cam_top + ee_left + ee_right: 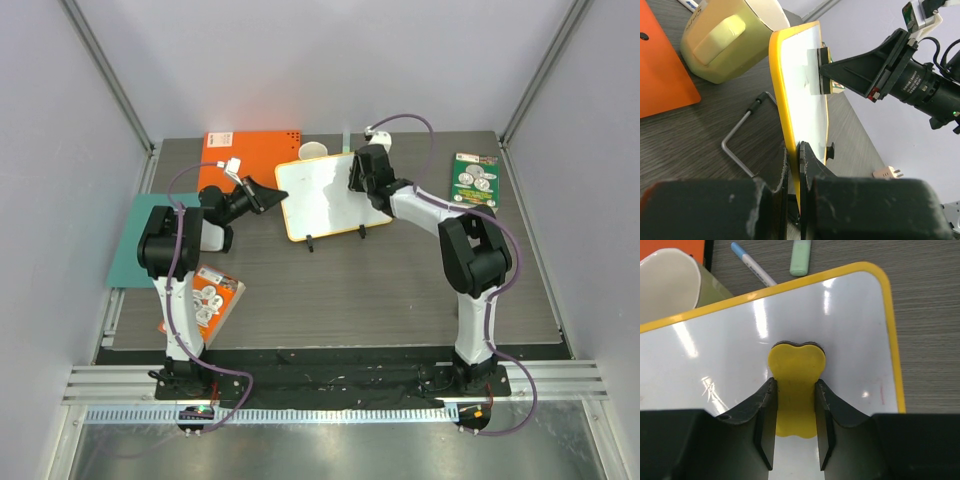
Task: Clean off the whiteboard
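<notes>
The whiteboard [325, 200], white with a yellow-orange rim, stands tilted on small black feet at the back middle of the table. My left gripper [272, 196] is shut on its left rim; the left wrist view shows both jaws pinching the yellow edge [790, 150]. My right gripper [795, 385] is shut on a yellow eraser [796, 365], which is pressed flat against the board's face [850, 330]. In the left wrist view the eraser [816, 71] sits high on the board. A faint red mark [883, 392] shows near the right rim.
A cream mug [665, 285] stands right behind the board, with a blue pen [752, 267] and a pale green cap [800, 257] beside it. An orange notebook [250, 150], a teal sheet [130, 240], a green packet [474, 178] and an orange packet [210, 295] lie around.
</notes>
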`<state>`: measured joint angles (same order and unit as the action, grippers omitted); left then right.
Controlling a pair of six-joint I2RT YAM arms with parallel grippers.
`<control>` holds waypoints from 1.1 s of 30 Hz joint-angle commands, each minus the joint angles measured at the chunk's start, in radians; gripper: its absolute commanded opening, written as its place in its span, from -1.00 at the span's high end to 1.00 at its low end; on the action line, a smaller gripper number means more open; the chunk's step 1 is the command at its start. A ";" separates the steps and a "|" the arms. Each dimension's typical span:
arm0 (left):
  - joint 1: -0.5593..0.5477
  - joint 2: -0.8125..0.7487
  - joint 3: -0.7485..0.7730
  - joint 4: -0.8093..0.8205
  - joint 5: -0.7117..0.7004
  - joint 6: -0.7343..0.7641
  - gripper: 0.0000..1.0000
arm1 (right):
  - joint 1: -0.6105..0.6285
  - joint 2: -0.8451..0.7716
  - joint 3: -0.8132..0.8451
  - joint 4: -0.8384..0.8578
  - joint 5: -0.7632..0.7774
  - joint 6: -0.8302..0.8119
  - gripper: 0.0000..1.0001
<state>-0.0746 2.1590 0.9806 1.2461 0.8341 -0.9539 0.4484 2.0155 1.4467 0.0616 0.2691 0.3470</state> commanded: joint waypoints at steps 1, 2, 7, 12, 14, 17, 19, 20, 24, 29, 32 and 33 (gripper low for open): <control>0.004 0.004 -0.002 0.052 0.037 0.096 1.00 | -0.074 0.023 -0.046 -0.100 0.110 -0.016 0.98; 0.004 0.004 -0.002 0.052 0.037 0.096 1.00 | -0.080 0.019 -0.049 -0.101 0.111 -0.013 0.98; 0.004 0.005 -0.002 0.053 0.037 0.096 1.00 | -0.102 0.012 -0.068 -0.100 0.121 -0.009 0.98; 0.004 0.007 -0.002 0.059 0.040 0.092 1.00 | -0.102 0.035 -0.072 -0.100 0.072 -0.006 0.98; 0.004 0.007 -0.002 0.059 0.040 0.092 1.00 | -0.100 0.042 -0.075 -0.101 0.035 0.006 0.98; 0.004 0.005 -0.002 0.061 0.040 0.092 1.00 | -0.090 0.046 -0.100 -0.103 0.025 0.014 0.98; 0.004 0.007 -0.002 0.061 0.040 0.092 1.00 | -0.079 0.039 -0.135 -0.100 0.022 0.020 0.98; 0.004 0.007 -0.003 0.061 0.040 0.092 1.00 | -0.076 0.035 -0.147 -0.097 0.024 0.020 0.98; 0.004 0.007 -0.002 0.061 0.040 0.089 1.00 | -0.053 0.003 -0.241 -0.072 0.028 0.018 0.97; 0.004 0.007 -0.002 0.064 0.042 0.089 1.00 | -0.001 -0.029 -0.273 -0.026 0.010 0.003 0.98; 0.004 0.009 -0.002 0.065 0.042 0.087 1.00 | 0.071 -0.032 -0.252 -0.022 0.033 -0.016 0.98; 0.004 0.009 -0.002 0.065 0.042 0.087 1.00 | 0.108 -0.031 -0.232 -0.020 0.042 -0.028 0.98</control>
<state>-0.0761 2.1590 0.9806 1.2732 0.8394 -0.9646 0.4458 1.9221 1.2232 0.1574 0.3641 0.3599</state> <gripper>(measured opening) 0.044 0.363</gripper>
